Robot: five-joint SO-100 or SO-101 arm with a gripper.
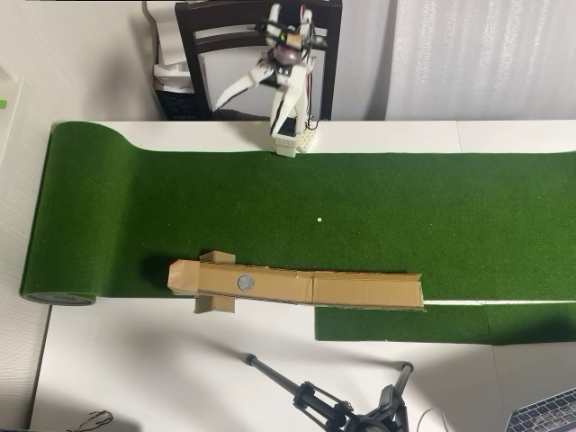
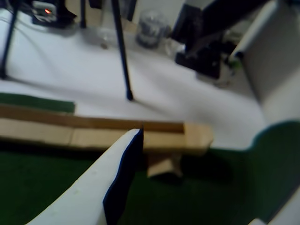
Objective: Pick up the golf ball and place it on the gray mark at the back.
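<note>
The golf ball (image 1: 246, 282), light, hard and slippery in its cardboard trough (image 1: 360, 290), wants gripping across its middle; jaws (image 1: 236, 90) open, empty.

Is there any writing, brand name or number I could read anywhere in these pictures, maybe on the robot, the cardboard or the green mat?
None can be read.
The cardboard trough, the green mat and the white robot arm show no lettering in the overhead view.
The laptop keyboard at the bottom right corner: keys too small to read.
The wrist view is too blurred for any text; only a small red light shows on a device at the top left.
</note>
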